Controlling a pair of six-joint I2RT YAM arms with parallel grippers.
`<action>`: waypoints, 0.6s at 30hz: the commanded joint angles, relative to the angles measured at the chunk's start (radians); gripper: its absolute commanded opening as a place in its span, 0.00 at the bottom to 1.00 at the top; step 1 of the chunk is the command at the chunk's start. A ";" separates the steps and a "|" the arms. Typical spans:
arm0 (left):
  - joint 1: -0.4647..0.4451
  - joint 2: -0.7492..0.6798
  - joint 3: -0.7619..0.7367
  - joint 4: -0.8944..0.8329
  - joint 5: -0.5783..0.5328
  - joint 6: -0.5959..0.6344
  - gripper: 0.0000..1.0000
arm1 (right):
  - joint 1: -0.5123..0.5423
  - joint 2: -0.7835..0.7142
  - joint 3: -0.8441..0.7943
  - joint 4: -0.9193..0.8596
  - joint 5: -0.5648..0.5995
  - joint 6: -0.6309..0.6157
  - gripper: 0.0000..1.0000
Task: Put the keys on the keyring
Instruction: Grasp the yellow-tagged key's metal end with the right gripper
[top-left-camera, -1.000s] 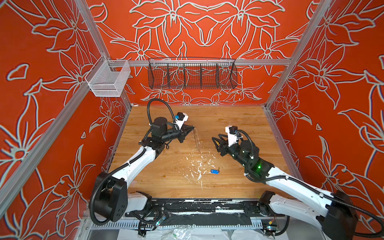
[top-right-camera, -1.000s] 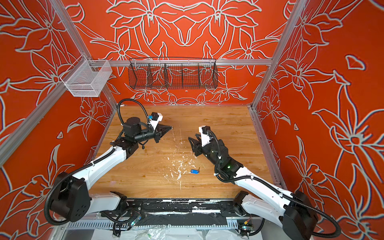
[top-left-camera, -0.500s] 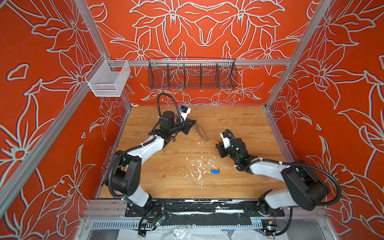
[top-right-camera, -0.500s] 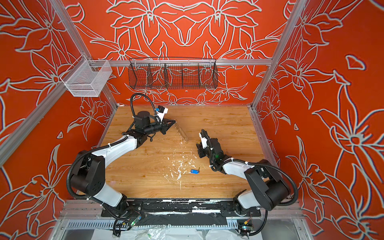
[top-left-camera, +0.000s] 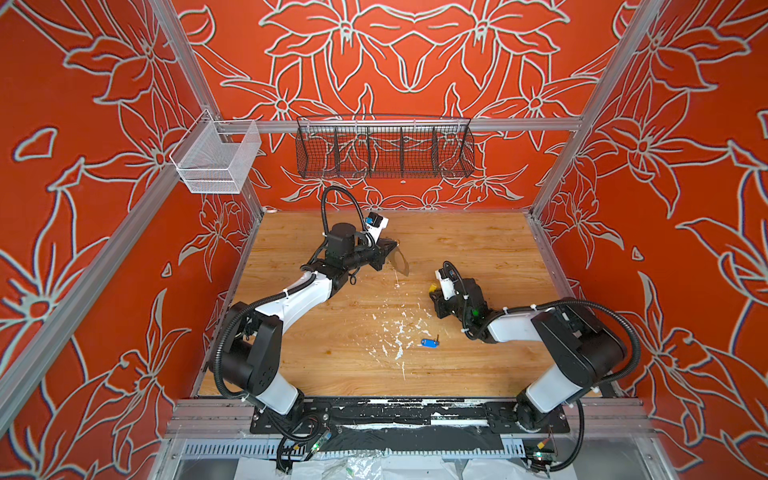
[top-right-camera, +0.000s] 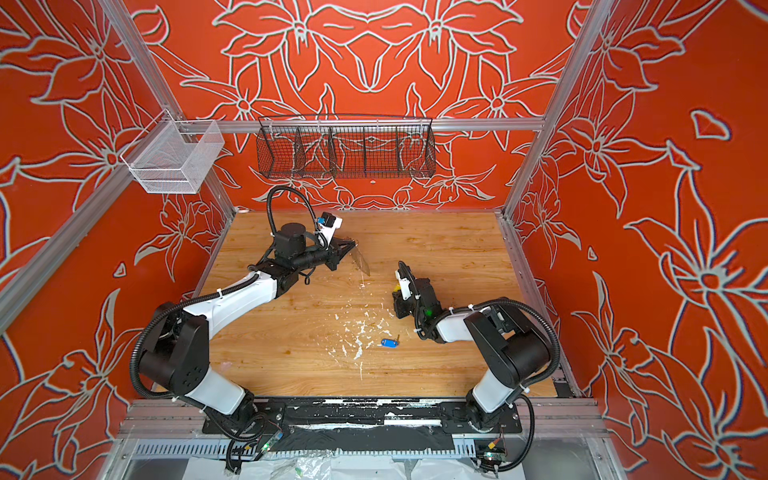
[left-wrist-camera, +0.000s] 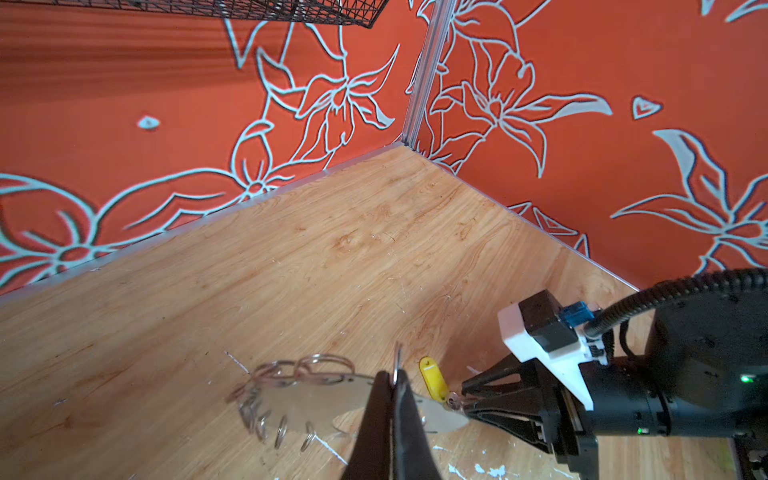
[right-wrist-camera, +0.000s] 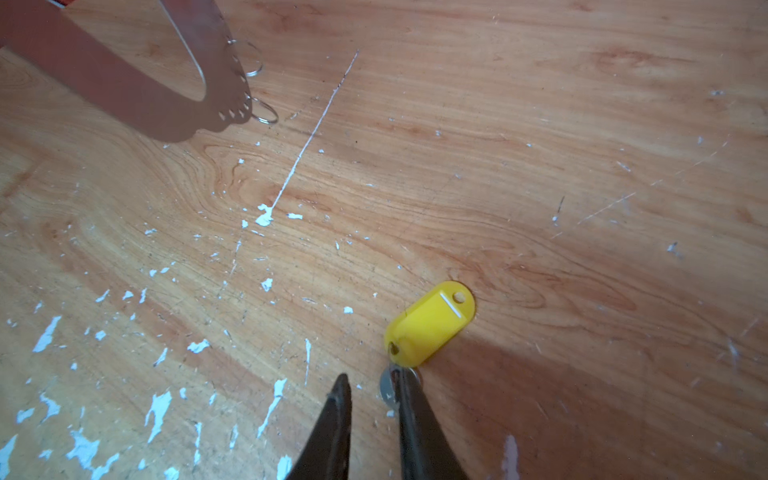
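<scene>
Near the keyring (left-wrist-camera: 316, 399) nothing is threaded yet, so I would call the job barely begun. The left gripper (left-wrist-camera: 392, 384) has its jaws clenched on the plate's rim and holds it tilted, seemingly clear of the worktop (top-left-camera: 478, 241). The keyring's wire loops (left-wrist-camera: 281, 430) hang free and look bare as far as I can see.

The yellow-tagged key (right-wrist-camera: 430, 324) rests on the wood close to the keyring, on the side away from the left arm. The right gripper (right-wrist-camera: 370, 380) is down at its metal end. Its jaws stand a narrow gap apart with the metal against one of them, which I read as not clamped.

The blue-tagged key (top-left-camera: 428, 342) lies well apart from the keyring, nearer the arms' bases, with nothing touching it. Both keys are left to do.

Some things are hard to judge. The yellow key's blade is hidden behind a jaw, and most of the plate is cut off in the right wrist view. In both top views the keyring is only a thin sliver.
</scene>
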 joint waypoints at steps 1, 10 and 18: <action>0.000 -0.037 0.014 0.012 0.001 0.020 0.00 | -0.004 0.016 0.030 0.011 0.035 -0.009 0.23; 0.000 -0.041 0.014 0.005 0.004 0.022 0.00 | -0.004 0.061 0.050 0.011 0.028 -0.026 0.21; 0.000 -0.050 0.011 0.003 0.006 0.026 0.00 | -0.004 0.081 0.061 0.013 0.025 -0.032 0.19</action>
